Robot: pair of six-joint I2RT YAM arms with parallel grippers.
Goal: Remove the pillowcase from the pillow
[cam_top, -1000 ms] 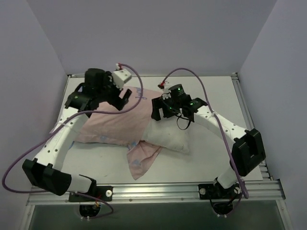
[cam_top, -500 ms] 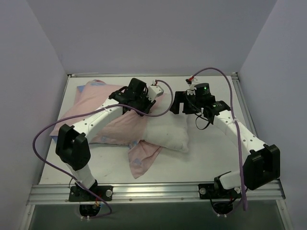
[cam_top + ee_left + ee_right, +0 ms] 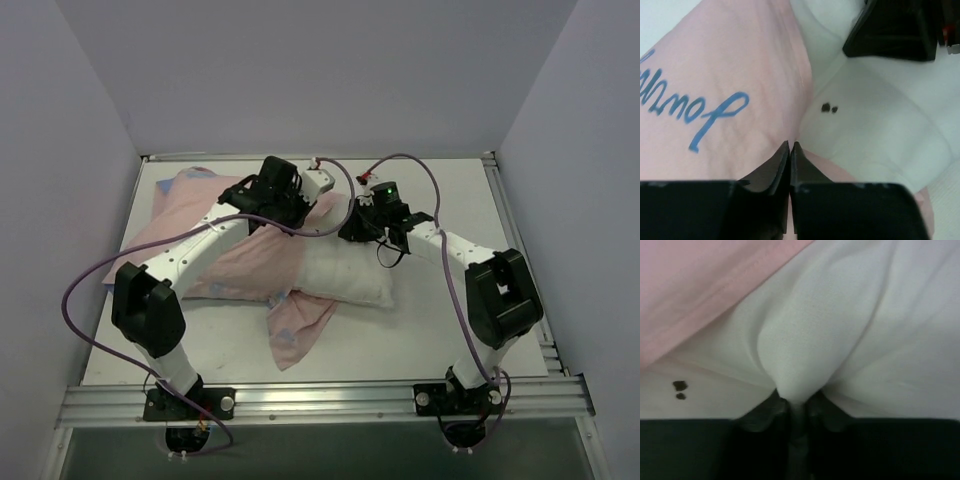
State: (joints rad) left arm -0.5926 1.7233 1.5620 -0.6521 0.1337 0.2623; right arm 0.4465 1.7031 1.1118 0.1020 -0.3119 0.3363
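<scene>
My right gripper [image 3: 799, 401] pinches a fold of the bare pillow [image 3: 850, 330] to anchor it mid-table — left gripper [image 3: 790, 146] sits closed at the hem of the pillowcase [image 3: 730, 75], grip unclear — ready to drag it toward 9 o'clock.

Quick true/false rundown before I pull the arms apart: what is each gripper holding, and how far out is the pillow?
1. The right gripper pinches a fold of the white pillow. True.
2. The left gripper is wide open. False: its fingers are closed together at the hem of the pillowcase.
3. The pillow is fully out of the pillowcase. False: only its right end shows in the top view; the pink cover wraps the rest.
4. Blue script is written on the pillowcase's pink side. True.
</scene>
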